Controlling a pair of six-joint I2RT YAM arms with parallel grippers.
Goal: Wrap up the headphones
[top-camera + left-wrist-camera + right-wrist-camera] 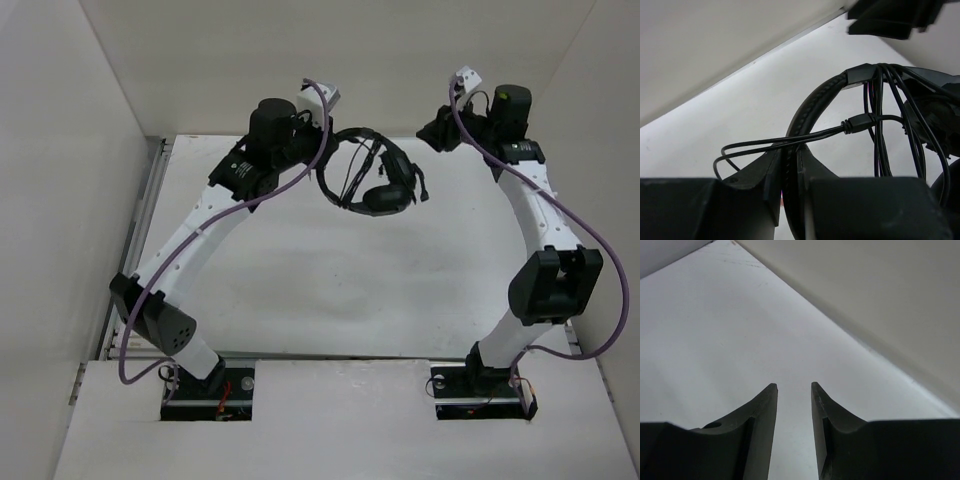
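— How is the left claw (pixel 790 167) found?

— It is pinched onto the headband (pixel 812 107) of the headphones (pixel 383 196), with the band gripped edgewise between both fingers.

— And which way are the headphones turned?

— The arch of the band is turned left, toward that claw, and the earcups (pixel 392 170) are set to the right. The long axis is laid roughly left to right, over the far middle of the desk (pixel 300 290). The desk is not touched.

— How are the arms posed?

— The left arm (pixel 200 225) is bent at a near-left elbow and stretched far and rightward. The right arm (pixel 535 215) is raised from the near right and reached far. The right claw (pixel 793 390) is spread, nothing is held in it, and it is kept apart from the headphones, on their right.

— How do the headphones look?

— Black throughout. The thin cord (pixel 790 137) is looped in several strands over the band by one cup, and one loose loop is left hanging out to the side.
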